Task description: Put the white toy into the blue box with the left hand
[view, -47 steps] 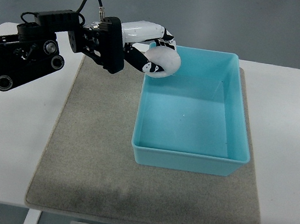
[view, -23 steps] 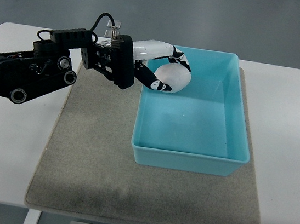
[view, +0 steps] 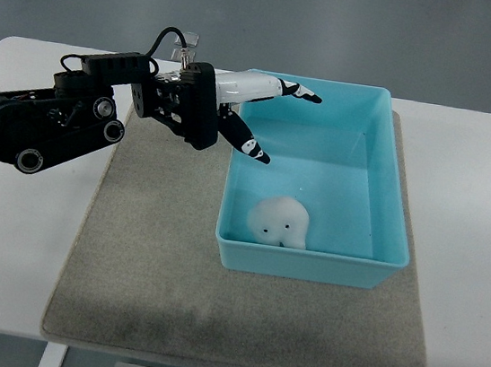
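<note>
- The left hand (view: 253,112) hangs over the far-left corner of the blue box (view: 394,176), fingers spread wide and holding nothing at all.
- One white finger with a black tip (view: 281,87) points out along the box's far rim; another (view: 244,140) angles down over the left wall.
- The white toy (view: 280,222) lies inside the blue box, on its floor, down at the near-left end, close to the near wall.
- Toy and hand are well apart, no contact between them.
- The toy looks soft and rounded, with a couple of small dark marks on its near side.
- The black left arm (view: 45,121) reaches in from the picture's left edge, across the white tabletop (view: 2,242) and over the far-left corner of the grey mat (view: 144,270).
- The box sits on that mat, towards its right side, and the mat lies flat on the tabletop.
</note>
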Controlling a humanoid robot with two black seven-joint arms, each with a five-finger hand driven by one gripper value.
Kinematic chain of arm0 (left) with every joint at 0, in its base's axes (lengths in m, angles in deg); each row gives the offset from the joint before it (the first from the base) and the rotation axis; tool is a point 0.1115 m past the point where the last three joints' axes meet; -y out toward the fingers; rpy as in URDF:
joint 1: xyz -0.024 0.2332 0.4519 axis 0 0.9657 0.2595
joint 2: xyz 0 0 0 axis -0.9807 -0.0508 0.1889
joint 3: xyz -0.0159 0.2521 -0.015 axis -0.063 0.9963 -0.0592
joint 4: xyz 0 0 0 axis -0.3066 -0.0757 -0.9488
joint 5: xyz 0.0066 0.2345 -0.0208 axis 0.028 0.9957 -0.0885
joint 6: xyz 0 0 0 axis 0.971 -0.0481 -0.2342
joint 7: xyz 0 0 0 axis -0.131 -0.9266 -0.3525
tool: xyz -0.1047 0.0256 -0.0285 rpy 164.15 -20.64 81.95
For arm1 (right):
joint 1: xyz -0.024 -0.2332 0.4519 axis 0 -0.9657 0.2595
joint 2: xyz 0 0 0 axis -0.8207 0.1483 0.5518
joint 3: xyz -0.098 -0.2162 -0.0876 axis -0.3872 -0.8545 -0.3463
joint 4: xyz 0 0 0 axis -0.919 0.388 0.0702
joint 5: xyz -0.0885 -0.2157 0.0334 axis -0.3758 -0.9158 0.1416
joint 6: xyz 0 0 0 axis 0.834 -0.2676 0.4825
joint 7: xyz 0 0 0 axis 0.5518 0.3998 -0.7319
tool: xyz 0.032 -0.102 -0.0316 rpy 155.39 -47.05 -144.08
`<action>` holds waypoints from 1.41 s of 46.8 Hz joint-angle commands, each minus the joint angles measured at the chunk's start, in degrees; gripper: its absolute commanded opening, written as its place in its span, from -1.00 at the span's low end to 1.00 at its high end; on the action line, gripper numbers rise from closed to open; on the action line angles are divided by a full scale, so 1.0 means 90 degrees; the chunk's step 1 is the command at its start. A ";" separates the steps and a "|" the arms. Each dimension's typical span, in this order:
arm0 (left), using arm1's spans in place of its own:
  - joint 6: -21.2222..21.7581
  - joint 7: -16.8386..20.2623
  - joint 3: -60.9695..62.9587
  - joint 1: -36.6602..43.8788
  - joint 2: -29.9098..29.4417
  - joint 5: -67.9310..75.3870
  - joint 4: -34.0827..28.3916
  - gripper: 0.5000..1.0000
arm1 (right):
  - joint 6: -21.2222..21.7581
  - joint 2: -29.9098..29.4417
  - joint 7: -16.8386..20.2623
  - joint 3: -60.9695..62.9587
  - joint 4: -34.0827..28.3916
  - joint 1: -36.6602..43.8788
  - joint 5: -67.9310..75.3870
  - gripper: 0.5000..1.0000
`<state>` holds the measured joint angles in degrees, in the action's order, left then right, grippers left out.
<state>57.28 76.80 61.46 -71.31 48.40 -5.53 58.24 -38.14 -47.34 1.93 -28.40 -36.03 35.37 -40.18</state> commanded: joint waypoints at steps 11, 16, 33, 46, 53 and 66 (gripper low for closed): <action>0.0087 -0.0001 -0.0119 -0.0039 0.0006 -0.0109 -0.0468 0.82 | 0.0000 0.0000 0.0000 0.0001 0.0000 0.0000 0.0000 0.74; 0.0429 -0.0001 -0.0099 -0.0087 0.0006 -0.0519 -0.0858 0.82 | 0.0000 0.0000 0.0000 0.0001 0.0000 0.0000 0.0000 0.74; 0.1230 -0.0001 -0.0109 -0.0078 -0.0023 -0.1613 -0.1766 0.93 | 0.0000 0.0000 0.0000 0.0001 0.0000 0.0000 0.0000 0.74; 0.1289 -0.0049 -0.0099 -0.0126 0.0055 -0.3730 -0.2548 0.97 | 0.0000 0.0000 0.0000 0.0001 0.0000 0.0000 0.0000 0.74; 0.1289 -0.0137 -0.0080 -0.0126 0.0182 -0.5654 -0.3026 0.97 | 0.0000 0.0000 0.0000 0.0001 0.0000 0.0000 0.0000 0.74; 0.1298 -0.0167 -0.0138 -0.0146 0.0357 -0.7344 -0.3241 0.97 | 0.0000 0.0000 0.0000 0.0001 0.0000 0.0000 0.0000 0.74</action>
<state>68.94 75.41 60.43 -72.64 50.67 -68.13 29.70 -38.14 -47.34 1.93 -28.40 -36.04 35.37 -40.18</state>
